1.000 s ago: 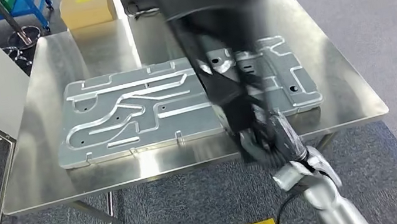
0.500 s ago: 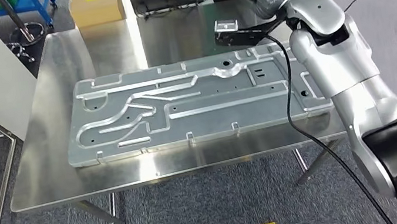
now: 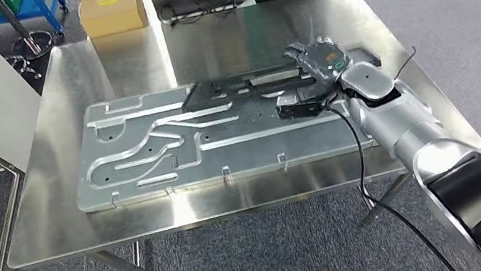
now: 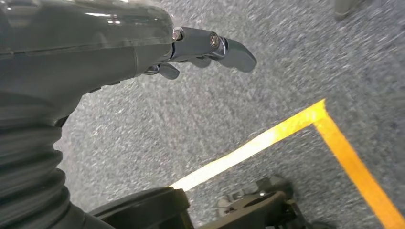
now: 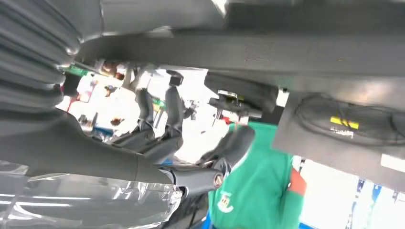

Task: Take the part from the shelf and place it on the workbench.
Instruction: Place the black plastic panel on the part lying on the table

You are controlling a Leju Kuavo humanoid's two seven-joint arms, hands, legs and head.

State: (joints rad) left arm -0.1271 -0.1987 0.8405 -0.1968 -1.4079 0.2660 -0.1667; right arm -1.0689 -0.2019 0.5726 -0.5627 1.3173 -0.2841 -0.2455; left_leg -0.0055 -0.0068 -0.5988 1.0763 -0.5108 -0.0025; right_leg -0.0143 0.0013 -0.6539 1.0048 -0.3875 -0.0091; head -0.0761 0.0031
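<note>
Reaching in from the lower right of the head view, the right arm now lies low over the workbench (image 3: 164, 219), where half a second ago it stood raised at the upper right with its wrist near the table's far edge. The right hand (image 3: 316, 59) hovers at centre right, and a long dark part (image 3: 245, 86) stretches leftward from it across the middle of the frame; in the earlier picture that dark shape ran along the top edge instead. In the right wrist view the fingers (image 5: 167, 114) curl upward beside the dark bar (image 5: 286, 52), but the blur leaves it unclear whether they grip it or stand free.

The part is a slim, flat, black strip, smeared by motion, lying over the upper edge of the large silver stamped panel (image 3: 153, 148). That panel has not shifted on the steel top.

The left hand (image 4: 210, 47) hangs over grey carpet and a yellow floor line (image 4: 267, 138), its fingers spread and holding nothing. A person in a green top (image 5: 253, 191) stands behind the right hand.
</note>
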